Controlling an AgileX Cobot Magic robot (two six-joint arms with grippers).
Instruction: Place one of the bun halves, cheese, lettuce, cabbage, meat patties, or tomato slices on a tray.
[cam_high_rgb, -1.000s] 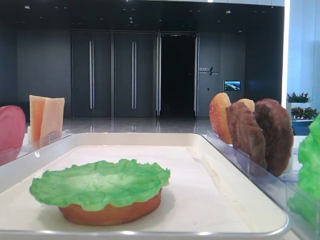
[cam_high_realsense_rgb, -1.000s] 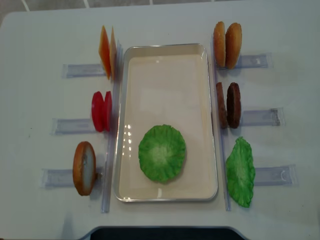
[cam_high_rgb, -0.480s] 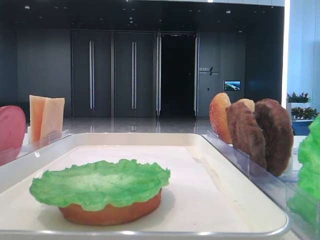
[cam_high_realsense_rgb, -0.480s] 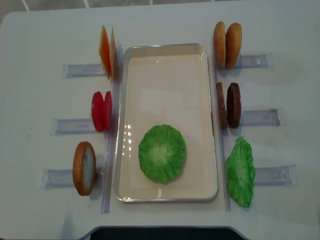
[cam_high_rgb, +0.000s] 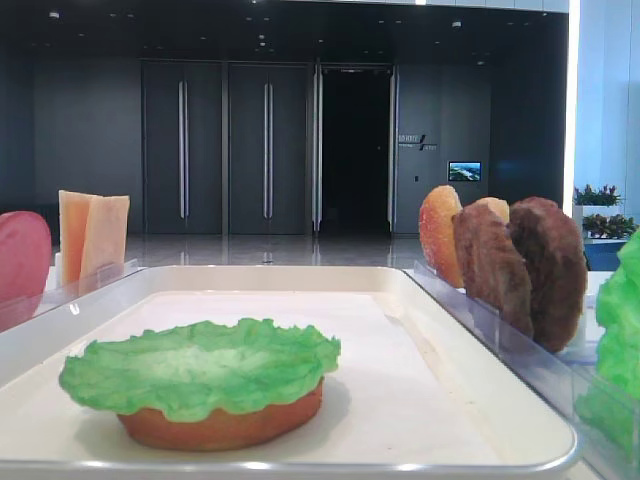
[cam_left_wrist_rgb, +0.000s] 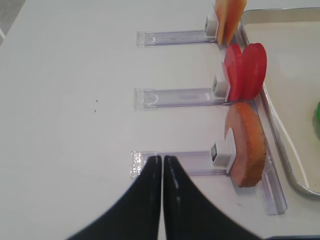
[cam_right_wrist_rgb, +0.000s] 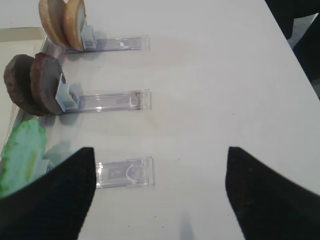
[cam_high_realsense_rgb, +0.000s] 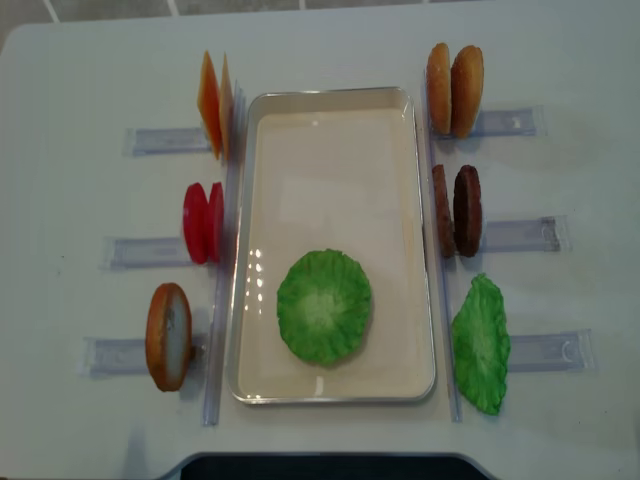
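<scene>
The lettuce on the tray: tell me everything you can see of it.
The lettuce is a bright green, roughly round leaf with a ruffled edge and a paler centre, looking like soft plastic. It lies flat in the near part of the tray, draped over a bun half whose orange-brown side shows beneath it in the low view. Its edges overhang the bun and droop slightly. No gripper touches it.

Plain black tapered tool fingers (cam_right_wrist_rgb: 50, 200); no markings
</scene>
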